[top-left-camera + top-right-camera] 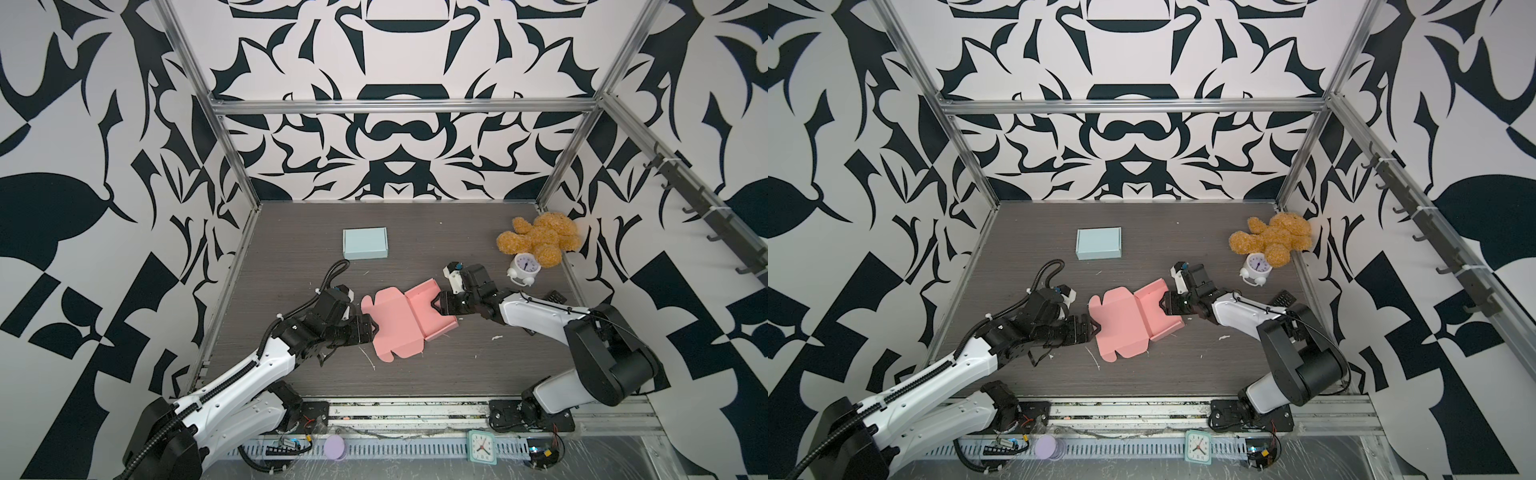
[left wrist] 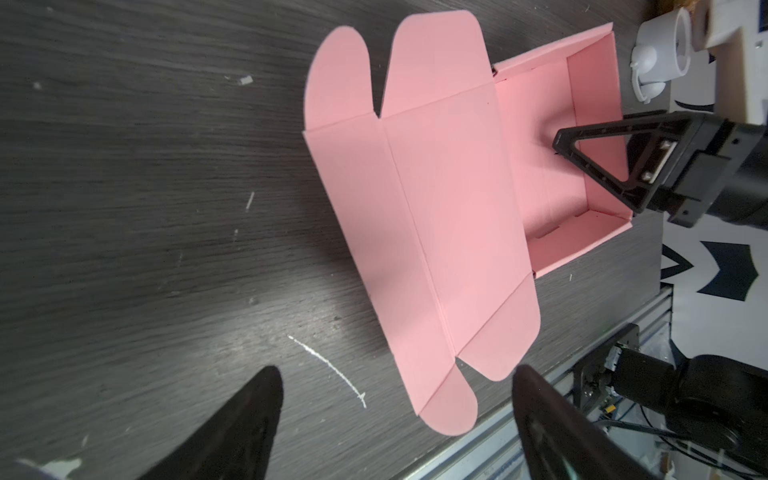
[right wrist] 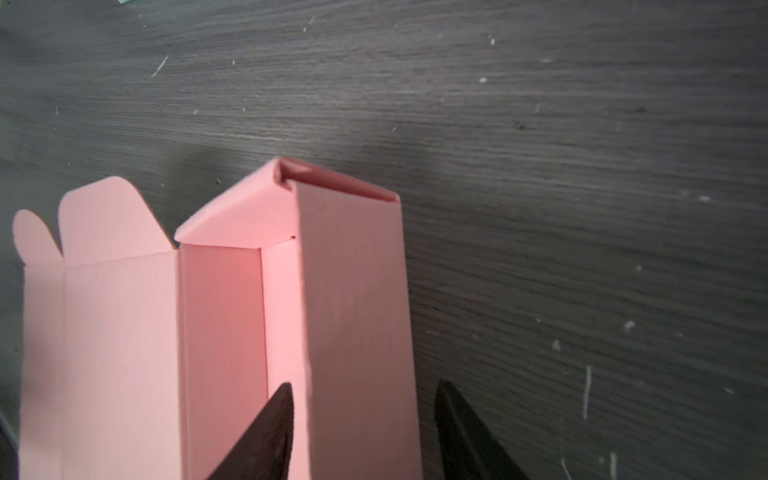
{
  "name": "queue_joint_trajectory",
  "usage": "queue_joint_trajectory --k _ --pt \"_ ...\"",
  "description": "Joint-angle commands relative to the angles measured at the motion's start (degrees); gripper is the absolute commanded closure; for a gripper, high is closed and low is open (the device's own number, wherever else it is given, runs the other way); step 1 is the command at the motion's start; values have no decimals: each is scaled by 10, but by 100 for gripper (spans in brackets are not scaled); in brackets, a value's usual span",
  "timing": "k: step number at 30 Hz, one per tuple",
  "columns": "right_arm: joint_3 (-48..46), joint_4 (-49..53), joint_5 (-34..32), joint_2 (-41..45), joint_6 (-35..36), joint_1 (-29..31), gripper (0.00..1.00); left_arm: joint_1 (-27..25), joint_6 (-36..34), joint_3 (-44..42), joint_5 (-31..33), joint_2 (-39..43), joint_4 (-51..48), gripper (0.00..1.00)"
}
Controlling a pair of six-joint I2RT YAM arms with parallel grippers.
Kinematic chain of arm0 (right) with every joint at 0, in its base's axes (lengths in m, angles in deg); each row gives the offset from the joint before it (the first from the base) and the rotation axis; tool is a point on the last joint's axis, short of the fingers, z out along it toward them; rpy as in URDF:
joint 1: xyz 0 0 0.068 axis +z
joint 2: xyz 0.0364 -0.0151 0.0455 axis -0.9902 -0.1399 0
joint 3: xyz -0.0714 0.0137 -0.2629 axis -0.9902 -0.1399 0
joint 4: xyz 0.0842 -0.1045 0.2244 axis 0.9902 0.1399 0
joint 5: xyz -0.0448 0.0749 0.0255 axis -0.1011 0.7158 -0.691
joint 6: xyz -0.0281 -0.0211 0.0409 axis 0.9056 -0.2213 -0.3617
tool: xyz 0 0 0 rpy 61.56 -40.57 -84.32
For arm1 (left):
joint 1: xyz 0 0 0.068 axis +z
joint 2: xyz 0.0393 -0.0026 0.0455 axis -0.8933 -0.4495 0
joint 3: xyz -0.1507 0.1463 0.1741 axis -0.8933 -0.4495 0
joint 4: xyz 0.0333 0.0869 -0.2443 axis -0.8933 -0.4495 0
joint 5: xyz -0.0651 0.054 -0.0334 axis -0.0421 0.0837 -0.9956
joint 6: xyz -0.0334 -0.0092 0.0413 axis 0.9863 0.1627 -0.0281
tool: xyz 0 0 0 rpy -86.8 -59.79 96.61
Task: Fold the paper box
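A pink paper box [image 1: 399,328] [image 1: 1121,328] lies mid-table in both top views. Its right half stands up as a tray with raised walls, and its left half lies flat as a lid panel [image 2: 449,187] with rounded flaps. My left gripper [image 1: 368,328] [image 1: 1094,328] is at the panel's left edge, open [image 2: 397,370], with only a flap corner near its fingers. My right gripper [image 1: 436,305] [image 1: 1163,307] straddles the tray's right wall [image 3: 353,332]. One finger [image 3: 278,415] is inside and the other outside, with the jaws apart [image 3: 363,399].
A folded light-blue box [image 1: 365,243] sits behind the pink one. A brown teddy bear [image 1: 540,239] and a white alarm clock [image 1: 524,268] are at the back right, with a small black item [image 1: 555,297] near the right wall. A metal rail [image 1: 415,409] runs along the front edge.
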Motion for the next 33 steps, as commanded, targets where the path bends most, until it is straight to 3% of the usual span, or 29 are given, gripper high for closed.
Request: queue_joint_trajectory --k 1,7,11,20,27,33 --pt "-4 -19 5 3 -3 -2 43 3 33 -10 -32 -10 44 12" --pt "-13 -30 9 -1 -9 -4 43 3 83 -29 -62 -55 131 14" --pt "-14 -36 13 -6 -12 -4 44 3 112 -50 -66 -77 180 22" --pt "-17 -41 13 -6 -16 -4 44 3 137 -69 -67 -93 235 26" --pt "-19 -43 17 -6 -17 -5 44 3 152 -65 -67 -119 279 39" --pt "-21 -43 16 -1 -16 -4 44 0 163 -61 -61 -141 307 60"
